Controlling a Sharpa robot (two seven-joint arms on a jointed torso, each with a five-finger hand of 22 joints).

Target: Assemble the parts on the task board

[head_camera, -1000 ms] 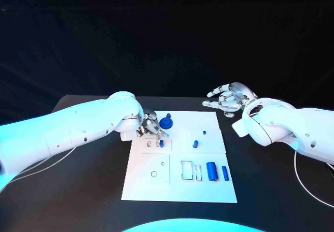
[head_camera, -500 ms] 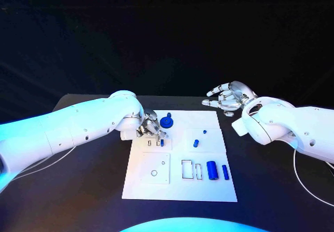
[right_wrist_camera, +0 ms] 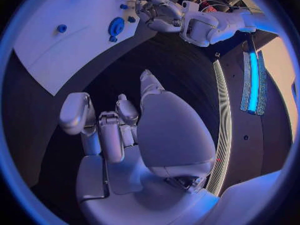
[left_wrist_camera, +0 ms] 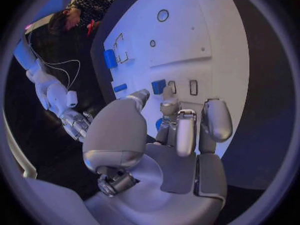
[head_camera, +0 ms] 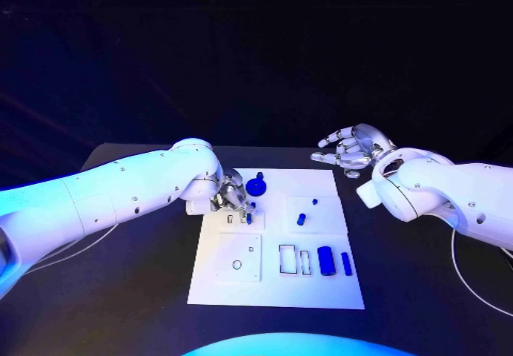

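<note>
Because the task board (head_camera: 276, 289) is my one landmark, every entry here is placed against it, running left to right.

Left hand (head_camera: 230, 194): low over the board's far-left part, fingers bunched above the small slots there. A small blue part (head_camera: 248, 217) stands under the fingertips at a slot, so I judge I am seating it; whether I am pinching it or merely touching it I cannot tell from either view.

Round blue part (head_camera: 256, 186): on the board's far edge, just beside my left hand, probably waiting its turn.

Small blue peg (head_camera: 300, 219): standing upright near the board's middle, toward its right side.

Large blue cylinder (head_camera: 325, 261) and thin blue pin (head_camera: 346, 262): side by side on the board's near-right part, next to the empty rectangular cutouts that I take to be their seats.

Right hand (head_camera: 351, 148): off the board beyond its far-right corner, raised, fingers spread, holding nothing; parked clear so the left can work.
</note>
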